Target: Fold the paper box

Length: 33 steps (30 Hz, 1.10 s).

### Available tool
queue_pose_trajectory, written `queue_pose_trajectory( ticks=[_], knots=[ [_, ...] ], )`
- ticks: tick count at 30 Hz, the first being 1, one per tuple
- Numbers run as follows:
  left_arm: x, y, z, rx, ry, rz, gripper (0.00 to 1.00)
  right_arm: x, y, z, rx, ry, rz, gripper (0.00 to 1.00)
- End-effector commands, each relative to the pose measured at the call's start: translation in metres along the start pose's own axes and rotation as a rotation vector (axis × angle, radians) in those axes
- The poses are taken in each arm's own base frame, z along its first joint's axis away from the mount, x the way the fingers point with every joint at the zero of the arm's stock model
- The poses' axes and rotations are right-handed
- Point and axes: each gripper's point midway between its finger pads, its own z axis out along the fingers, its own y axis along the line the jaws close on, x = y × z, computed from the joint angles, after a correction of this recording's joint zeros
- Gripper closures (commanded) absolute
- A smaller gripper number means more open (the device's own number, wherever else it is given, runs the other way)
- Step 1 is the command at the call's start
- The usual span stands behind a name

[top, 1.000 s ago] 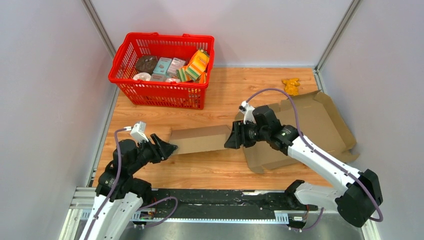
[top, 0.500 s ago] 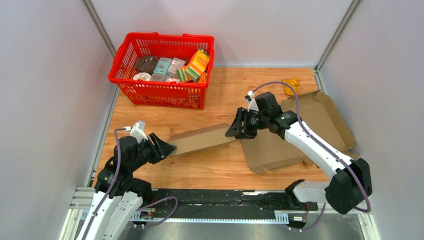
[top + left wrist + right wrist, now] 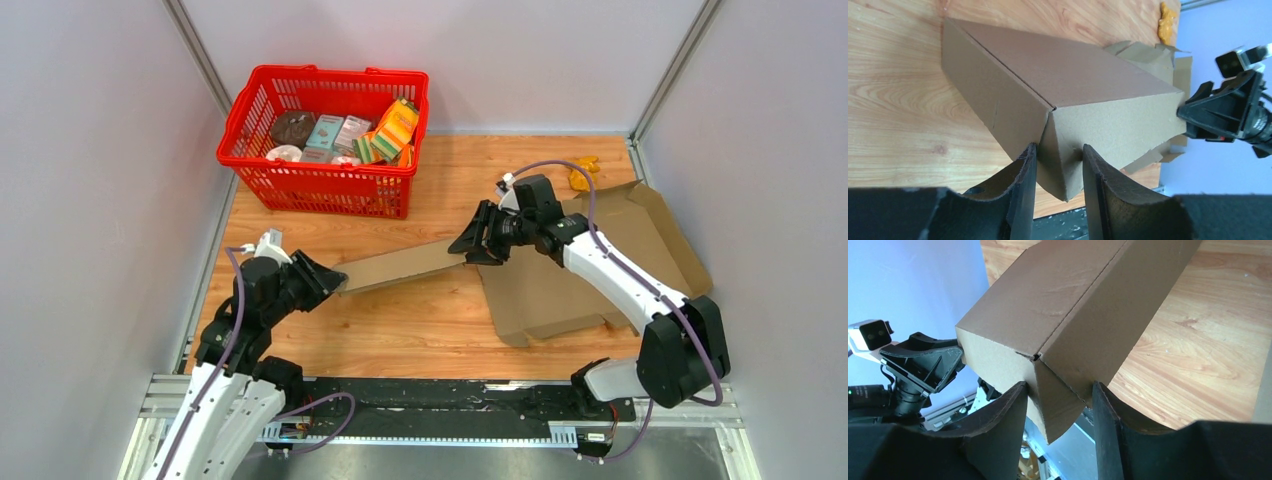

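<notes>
Left pincer and right pincer, half spread, each pinch one end of long brown cardboard box, slanting over wooden bench.

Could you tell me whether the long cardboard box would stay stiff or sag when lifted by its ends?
Probably fairly stiff: the box spans straight between the left gripper and right gripper without sagging. Likely light, being thin cardboard. Its end flaps may crumple under a hard pinch.
</notes>
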Motion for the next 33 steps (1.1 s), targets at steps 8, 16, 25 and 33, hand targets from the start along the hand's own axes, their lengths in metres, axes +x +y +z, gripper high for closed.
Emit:
queue_pose_trajectory(
  ticks=[8, 16, 25, 33],
  knots=[
    [0.009, -0.116, -0.066, 0.469, 0.182, -0.220, 0.62, 0.064, 0.116, -0.062, -0.367, 0.261, 0.146, 0.53],
    [0.016, -0.102, -0.073, 0.449, 0.185, -0.378, 0.62, 0.073, 0.115, -0.069, -0.318, 0.264, 0.301, 0.53],
    [0.022, -0.086, -0.054, 0.336, 0.214, -0.447, 0.62, 0.069, 0.108, -0.044, -0.201, 0.329, 0.374, 0.51],
    [0.027, -0.067, -0.034, 0.289, 0.199, -0.426, 0.63, 0.052, 0.115, -0.030, -0.155, 0.312, 0.327, 0.50]
  ],
)
